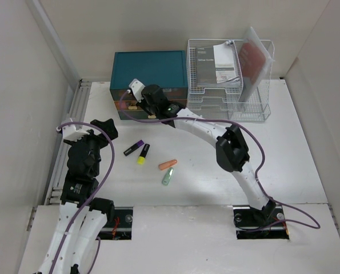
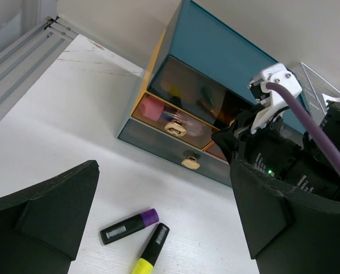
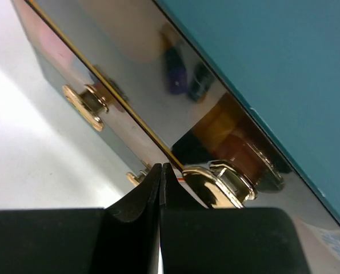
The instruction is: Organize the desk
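On the white desk lie a purple-capped black highlighter and a yellow-capped one, close together. An orange marker and a pale green one lie to their right. My left gripper hangs open over the desk's left side, and the two black highlighters show between its fingers, untouched. My right gripper is shut, empty, its tips against the teal drawer chest front, just left of a gold knob.
A white wire rack holding papers and a red-brown folder stands at the back right beside the chest. The chest's glossy drawer fronts carry further gold knobs. The right arm stretches diagonally across the middle. Pale walls ring the desk.
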You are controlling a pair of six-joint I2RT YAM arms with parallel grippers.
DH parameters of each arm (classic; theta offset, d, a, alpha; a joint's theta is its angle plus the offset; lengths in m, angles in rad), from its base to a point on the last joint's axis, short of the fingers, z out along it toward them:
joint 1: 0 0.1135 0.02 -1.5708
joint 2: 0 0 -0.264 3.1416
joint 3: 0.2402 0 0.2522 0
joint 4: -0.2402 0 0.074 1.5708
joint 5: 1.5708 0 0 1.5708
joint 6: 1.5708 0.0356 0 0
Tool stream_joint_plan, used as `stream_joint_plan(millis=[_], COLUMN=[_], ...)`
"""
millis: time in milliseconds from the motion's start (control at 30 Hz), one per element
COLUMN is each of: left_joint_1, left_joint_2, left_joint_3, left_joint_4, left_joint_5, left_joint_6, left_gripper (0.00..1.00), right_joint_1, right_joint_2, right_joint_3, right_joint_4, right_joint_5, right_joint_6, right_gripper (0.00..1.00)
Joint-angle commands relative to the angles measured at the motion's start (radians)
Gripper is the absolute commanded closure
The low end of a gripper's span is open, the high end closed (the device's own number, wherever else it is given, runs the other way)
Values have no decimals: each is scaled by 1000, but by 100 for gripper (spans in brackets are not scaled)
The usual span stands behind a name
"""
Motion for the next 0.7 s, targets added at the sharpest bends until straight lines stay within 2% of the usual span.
stream_joint_plan(millis=[0,200,333,400,500,533,600,633,667], left_joint_1=[-4,-4,-4,-4,-4,-4,-4,-4,-4], left_joint_2=[-10,-10,-10,-10,-20,-20,-29,-29,-29], left_joint_3=[14,14,14,14,14,14,4,4,4], left_joint_4=[43,43,34,34,34,34,34,34,34], left_joint_5=[-9,-9,-9,-9,1,1,10,10,10], left_joint_6=[6,6,6,6,6,6,6,6,6], left_gripper=[2,2,2,2,2,2,2,2,2], right_joint_1=[1,1,10,10,21,21,21,21,21], right_joint_2=[31,31,-88,-177,-267,-285,-314,-347,-363], right_joint_3=[17,7,-137,-197,-300,-323,-395,-423,-447], right_joint_4=[79,88,88,88,88,88,88,97,97], right_joint_5=[88,111,-21,-32,5,38,39,39,30], right_joint_6=[23,32,72,72,108,120,149,166,166], right_gripper=[100,100,100,100,80,64,49,33,29])
